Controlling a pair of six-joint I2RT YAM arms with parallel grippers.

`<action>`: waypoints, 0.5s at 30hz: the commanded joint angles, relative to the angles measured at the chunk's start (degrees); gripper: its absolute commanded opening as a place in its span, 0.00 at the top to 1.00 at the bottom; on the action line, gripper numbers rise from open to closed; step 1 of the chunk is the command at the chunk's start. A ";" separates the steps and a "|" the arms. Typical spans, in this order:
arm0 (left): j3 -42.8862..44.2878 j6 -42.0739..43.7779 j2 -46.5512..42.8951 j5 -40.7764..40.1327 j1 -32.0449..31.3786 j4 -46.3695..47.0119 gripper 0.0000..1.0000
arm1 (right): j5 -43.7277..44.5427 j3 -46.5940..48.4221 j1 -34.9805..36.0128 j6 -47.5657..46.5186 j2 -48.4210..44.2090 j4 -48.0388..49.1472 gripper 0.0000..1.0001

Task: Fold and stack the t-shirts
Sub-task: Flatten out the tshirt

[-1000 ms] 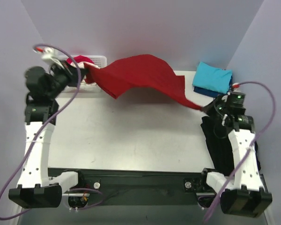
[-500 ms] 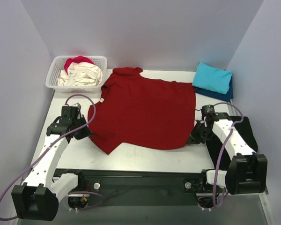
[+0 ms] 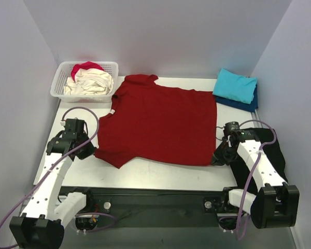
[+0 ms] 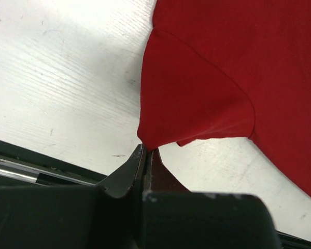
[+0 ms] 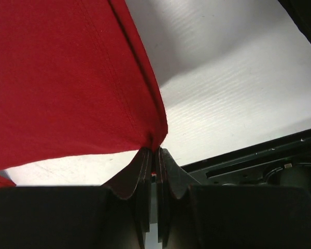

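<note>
Dark red shirt: the plain dark red t-shirt (image 3: 160, 122) of soft cotton, short-sleeved, lies spread nearly flat across the middle of the white desk (image 3: 145, 171). Its collar points to the far left and its hem runs down the right side.

My left pincer: my left pincer (image 4: 145, 154) is clamped shut on the tip of the near sleeve. The cloth rises in a small peak into the jaws, low over the desk's near-left part.

My right pincer: my right pincer (image 5: 154, 153) is pinched tight on the near hem corner. The stitched edge runs straight down into the closed jaws, close to the desk's front edge.

Folded pile: a folded turquoise t-shirt (image 3: 236, 85) sits on a folded navy blue t-shirt (image 3: 249, 105) at the far right corner, right against the far end of the red hem.

Basket: the white plastic lattice basket (image 3: 59, 85) stands at the far left corner. It holds a crumpled cream t-shirt (image 3: 93, 82) with a pink-red t-shirt (image 3: 88, 66) showing behind it.

Collar and basket: near each other — I cannot tell whether they touch.
</note>
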 commanded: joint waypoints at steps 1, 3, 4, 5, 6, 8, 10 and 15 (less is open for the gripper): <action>4.03 -3.28 -1.20 0.72 -0.48 -3.17 1.00 | 2.76 -0.71 0.60 2.90 -1.78 -3.83 1.00; 4.82 -3.02 -1.29 -0.06 -0.39 -5.98 1.00 | 3.29 -0.27 0.77 3.16 -1.25 -4.18 1.00; 5.26 -2.50 -1.03 -0.24 -0.48 -6.77 1.00 | 3.55 -0.10 0.77 2.99 -0.90 -4.36 1.00; 5.44 -2.23 -0.76 0.37 -0.48 -8.34 1.00 | 3.82 0.17 0.77 2.99 -0.46 -4.62 1.00; 5.44 -2.14 -0.41 0.99 -0.39 -9.06 1.00 | 3.91 0.52 0.77 2.99 -0.11 -5.32 1.00; 4.92 -2.05 0.03 2.74 -0.39 -10.63 1.00 | 3.74 0.61 0.86 2.90 0.24 -5.59 1.00; 4.65 -2.58 -1.10 3.10 -0.31 -11.87 1.00 | 3.73 0.78 0.86 2.73 0.25 -6.12 1.00; 4.74 -3.54 -5.15 4.86 0.05 -15.73 1.00 | 3.73 0.79 0.86 2.02 -0.19 -7.87 1.00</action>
